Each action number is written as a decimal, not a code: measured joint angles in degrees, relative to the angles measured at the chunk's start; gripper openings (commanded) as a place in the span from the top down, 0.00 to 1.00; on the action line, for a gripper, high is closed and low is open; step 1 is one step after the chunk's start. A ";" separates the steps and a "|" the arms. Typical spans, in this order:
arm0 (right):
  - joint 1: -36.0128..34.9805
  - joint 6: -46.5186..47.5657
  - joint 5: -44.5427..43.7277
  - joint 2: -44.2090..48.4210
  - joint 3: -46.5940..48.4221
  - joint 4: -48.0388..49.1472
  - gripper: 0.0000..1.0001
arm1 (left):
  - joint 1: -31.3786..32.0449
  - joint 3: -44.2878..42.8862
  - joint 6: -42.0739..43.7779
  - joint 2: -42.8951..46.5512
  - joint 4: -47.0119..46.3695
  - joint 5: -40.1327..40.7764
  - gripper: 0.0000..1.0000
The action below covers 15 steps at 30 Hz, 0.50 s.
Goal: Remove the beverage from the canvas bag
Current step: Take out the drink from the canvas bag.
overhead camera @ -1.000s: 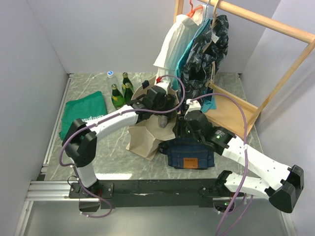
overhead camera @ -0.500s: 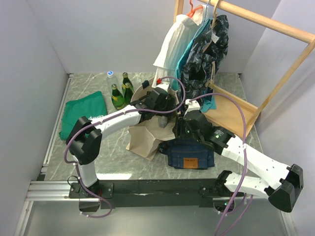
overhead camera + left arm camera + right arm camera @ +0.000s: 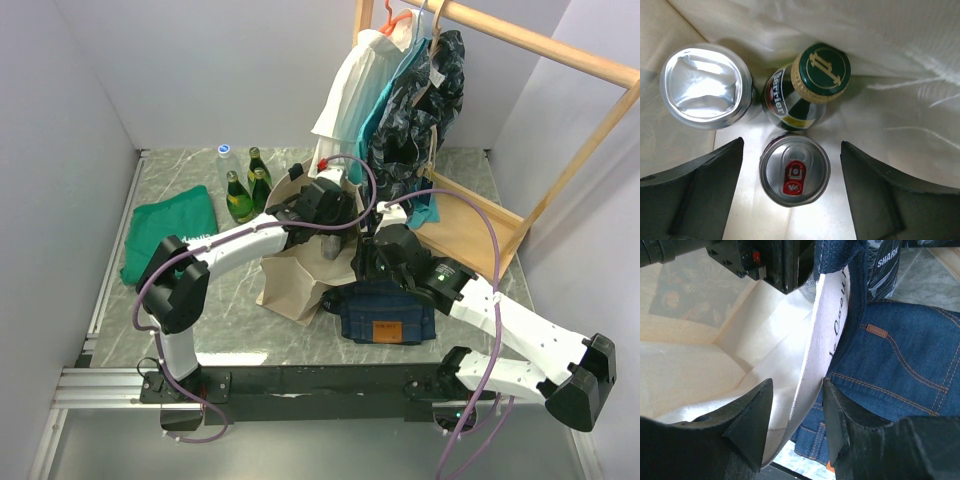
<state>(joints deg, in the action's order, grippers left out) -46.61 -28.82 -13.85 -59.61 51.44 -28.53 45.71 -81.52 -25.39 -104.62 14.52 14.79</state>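
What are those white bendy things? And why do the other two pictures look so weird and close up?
They are a robot's left arm and right arm, fixed to a table and seen from above. Each wrist carries a small camera, which gives the close-ups. The left gripper is inside the canvas bag, open, with a drinks can between its fingers. A green bottle and a second can stand beside it. The right gripper is part open around the bag's rim. Outside the bag lie folded jeans, a green cloth and more bottles.
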 measured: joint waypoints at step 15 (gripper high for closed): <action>0.00 -0.02 -0.07 0.00 0.00 0.00 0.49 | -0.63 0.00 -0.81 -0.28 -0.04 -0.35 0.13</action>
<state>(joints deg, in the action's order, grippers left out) -46.61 -28.84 -13.91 -59.61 51.44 -28.53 45.08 -81.52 -26.20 -104.90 14.48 14.44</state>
